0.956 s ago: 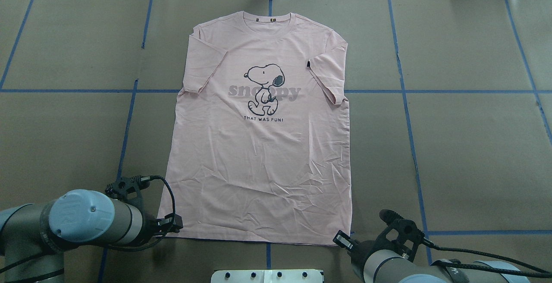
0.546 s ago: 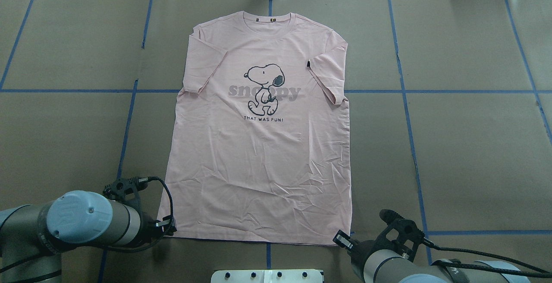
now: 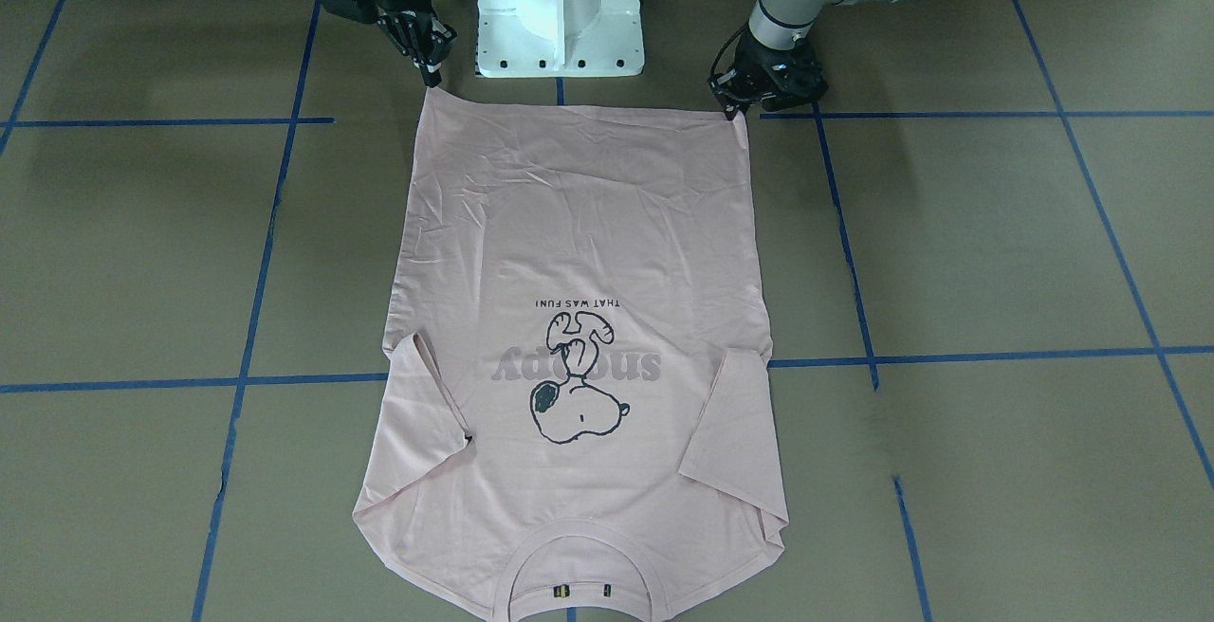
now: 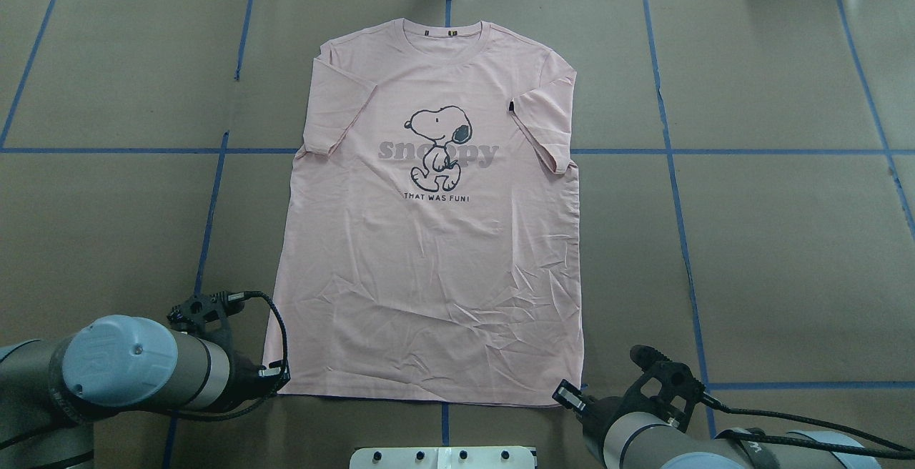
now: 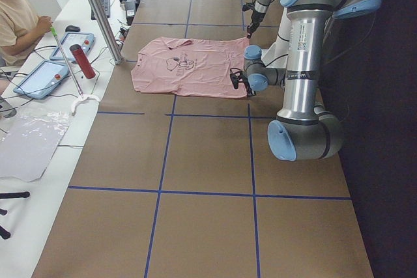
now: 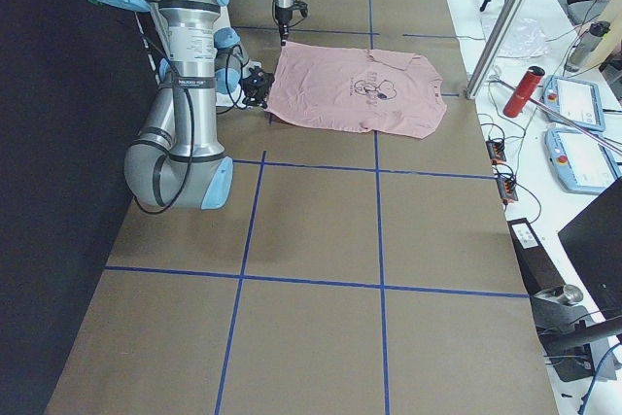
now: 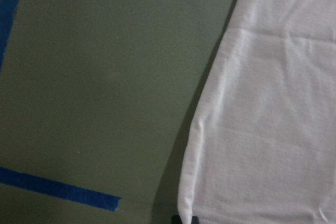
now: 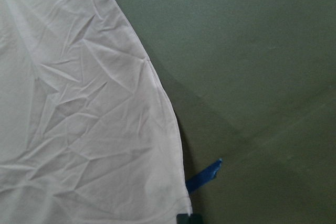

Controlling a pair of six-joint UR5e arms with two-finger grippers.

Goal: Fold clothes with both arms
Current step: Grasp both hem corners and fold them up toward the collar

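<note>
Left gripper [image 3: 732,108] has just closed at the T-shirt [image 3: 579,224] hem corner, right gripper [image 3: 433,72] waiting opposite; whether either is pinching cloth, I cannot tell.

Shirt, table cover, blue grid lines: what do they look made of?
T-shirt: thin soft knit, likely cotton jersey, matte; fine creases near the hem, ribbed collar. Table cover: matte brown sheet, perhaps kraft paper; a faint seam shows, but paper or board is unclear. Blue lines: likely adhesive tape; strips end ragged and sit misaligned.
</note>
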